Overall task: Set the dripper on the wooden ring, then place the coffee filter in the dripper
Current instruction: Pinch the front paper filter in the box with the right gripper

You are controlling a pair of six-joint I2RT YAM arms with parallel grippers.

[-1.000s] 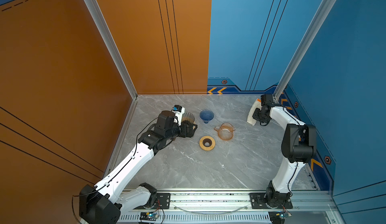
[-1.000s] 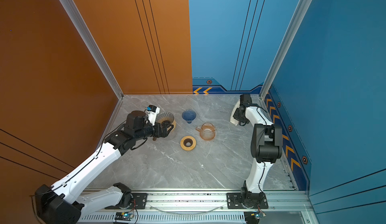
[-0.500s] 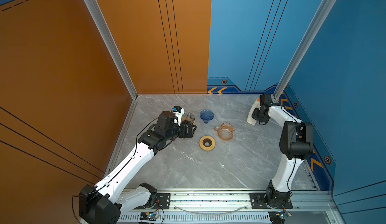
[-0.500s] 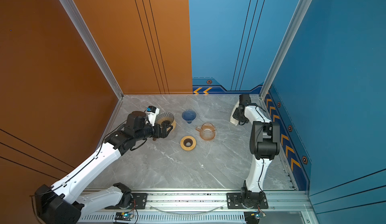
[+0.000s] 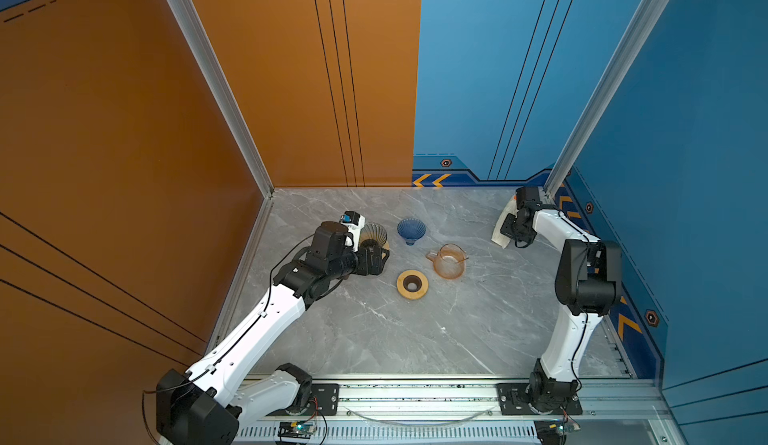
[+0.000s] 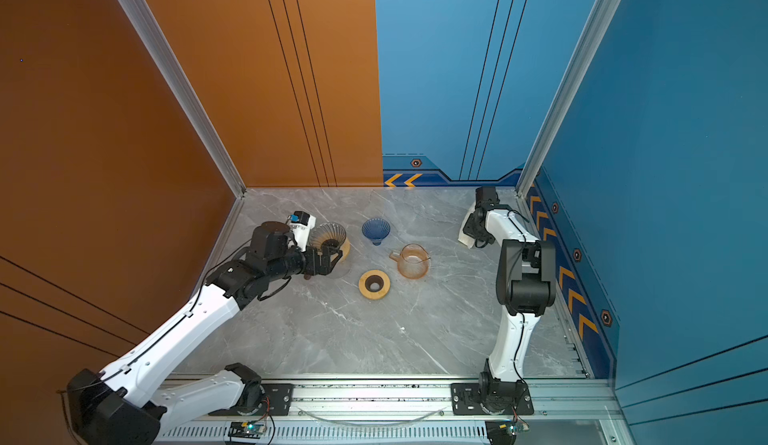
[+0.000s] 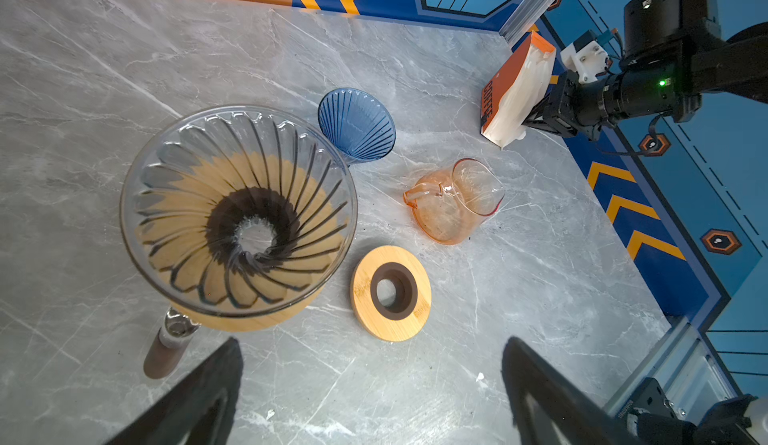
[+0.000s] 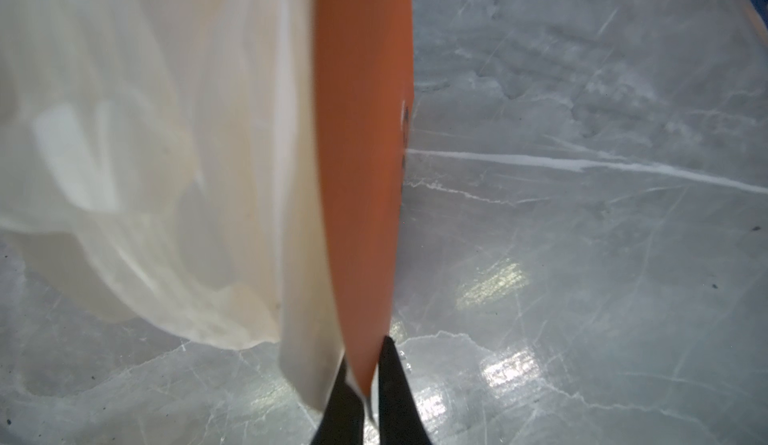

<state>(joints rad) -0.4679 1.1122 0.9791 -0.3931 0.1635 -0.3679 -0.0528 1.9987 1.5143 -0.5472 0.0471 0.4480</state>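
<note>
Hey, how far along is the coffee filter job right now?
Done: nothing placed; the clear dripper is empty. In hand: the right gripper is shut on the edge of the filter pack; the left gripper hangs open beside the dripper. Left: free one filter, carry it over, seat it.

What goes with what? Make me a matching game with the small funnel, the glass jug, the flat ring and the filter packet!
Things:
1. small funnel
2. glass jug
3. flat ring
4. filter packet

Clues:
A. pinched in the right claw
B. blue
C. see-through orange
D. light wood, dark middle

Pairs: 1-B, 2-C, 3-D, 4-A
</note>
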